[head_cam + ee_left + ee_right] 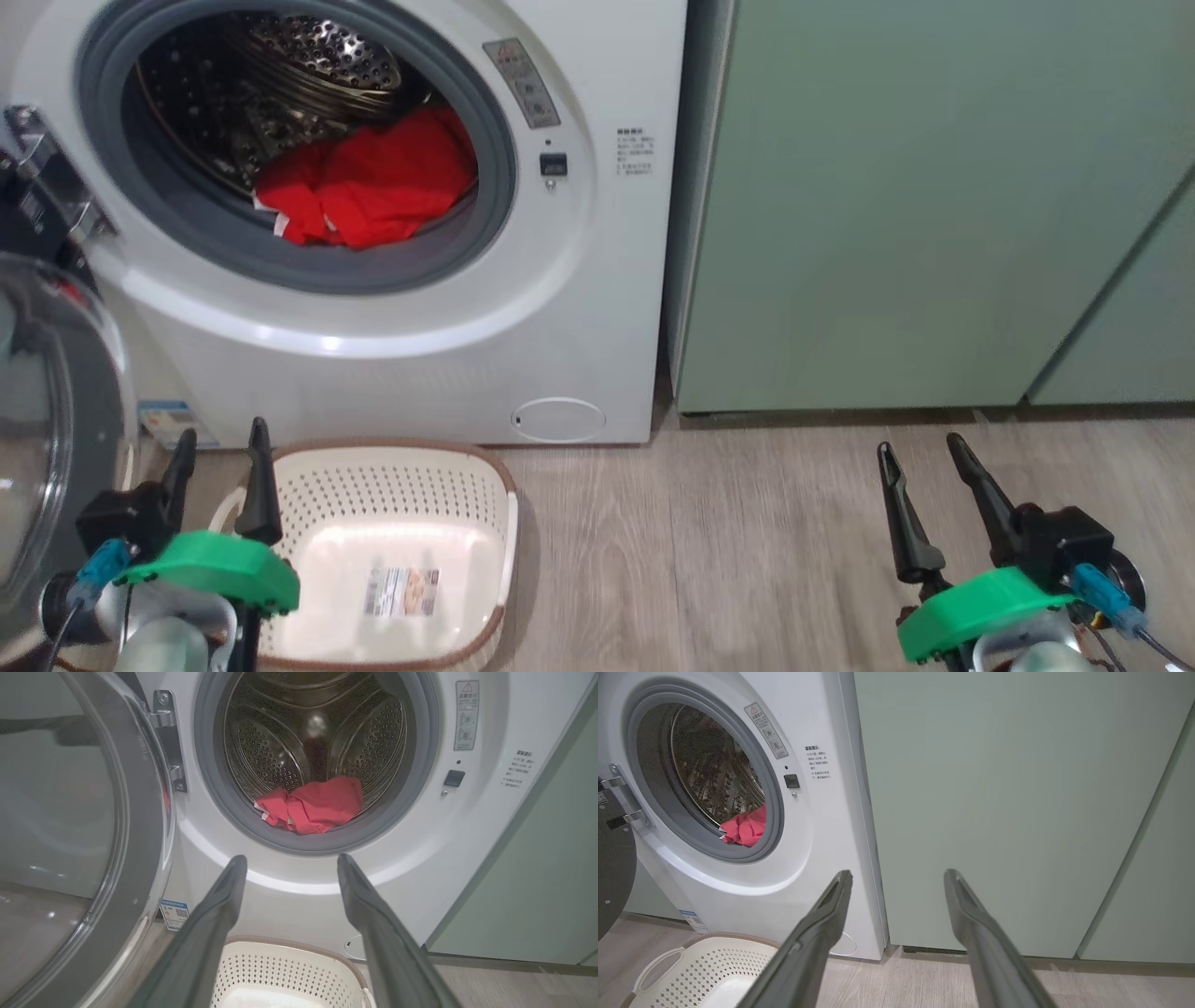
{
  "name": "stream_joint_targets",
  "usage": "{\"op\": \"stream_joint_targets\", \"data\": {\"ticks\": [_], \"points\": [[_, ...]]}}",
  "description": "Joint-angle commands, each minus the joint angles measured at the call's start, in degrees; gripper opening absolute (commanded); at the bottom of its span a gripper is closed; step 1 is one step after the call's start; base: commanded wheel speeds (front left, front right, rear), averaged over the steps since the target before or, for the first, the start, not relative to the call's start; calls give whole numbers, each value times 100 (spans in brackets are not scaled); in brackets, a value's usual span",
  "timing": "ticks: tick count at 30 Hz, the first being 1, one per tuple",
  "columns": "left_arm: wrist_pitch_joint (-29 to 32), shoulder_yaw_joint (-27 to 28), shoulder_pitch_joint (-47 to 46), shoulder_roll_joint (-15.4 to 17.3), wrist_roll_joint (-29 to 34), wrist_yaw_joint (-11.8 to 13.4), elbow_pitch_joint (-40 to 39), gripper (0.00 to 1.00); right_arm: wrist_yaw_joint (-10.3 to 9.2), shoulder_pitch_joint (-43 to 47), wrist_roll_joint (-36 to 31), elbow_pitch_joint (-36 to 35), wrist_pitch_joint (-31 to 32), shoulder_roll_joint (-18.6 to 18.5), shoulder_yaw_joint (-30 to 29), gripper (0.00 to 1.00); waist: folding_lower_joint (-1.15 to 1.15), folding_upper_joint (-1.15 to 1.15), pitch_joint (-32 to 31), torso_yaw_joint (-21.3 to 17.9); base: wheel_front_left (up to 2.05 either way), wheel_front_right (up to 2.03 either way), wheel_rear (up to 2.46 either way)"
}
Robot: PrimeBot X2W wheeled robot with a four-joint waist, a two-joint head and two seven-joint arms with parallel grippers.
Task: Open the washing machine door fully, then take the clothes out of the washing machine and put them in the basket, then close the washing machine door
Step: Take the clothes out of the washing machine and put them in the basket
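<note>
- The floor [747, 523] is pale wood-look plank from side to side; the washing machine [579, 308] stands on it at the left, and flat pale-green cabinets [934, 205] stand just beside it on the right
- At the far left, the washing machine door [37, 420] is swung open on its hinge, and its glass bulge fills that edge of my head view
- My left gripper [222, 431] is low, just right of the door, with its fingers spread wide and nothing between them
- The basket [401, 444] sits on the floor just in front of the machine, below the drum mouth, with a label sticker on its bottom; my left fingers are above its left handle
- The clothes [373, 182] lie as a red bundle low in the steel drum [317, 56], resting against the grey seal [495, 187], above and beyond my left gripper and well apart from it
- My right gripper [920, 444] is low at the right, spread just as wide and empty, and faces the cabinets
- There is bare floor between the basket and my right gripper; the door rim is close to my left arm
</note>
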Motion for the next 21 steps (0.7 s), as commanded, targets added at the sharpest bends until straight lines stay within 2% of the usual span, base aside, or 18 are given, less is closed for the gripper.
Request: {"op": "stream_joint_targets", "data": {"ticks": [1, 9, 21], "points": [[-55, 237, -343, 128, 94, -27, -149, 100, -4, -186, -59, -184, -62, -2, 124, 100, 0, 0, 9, 6, 145, -145, 0], [-55, 236, -347, 67, 222, -32, -51, 100, -4, -226, -57, -183, -62, -6, 161, 100, 0, 0, 23, 15, 89, -89, 0], [-55, 13, -455, 108, 436, -35, 356, 100, -4, -201, -54, -129, -62, -18, 220, 100, 0, 0, 62, -12, 0, 0, 0]]}}
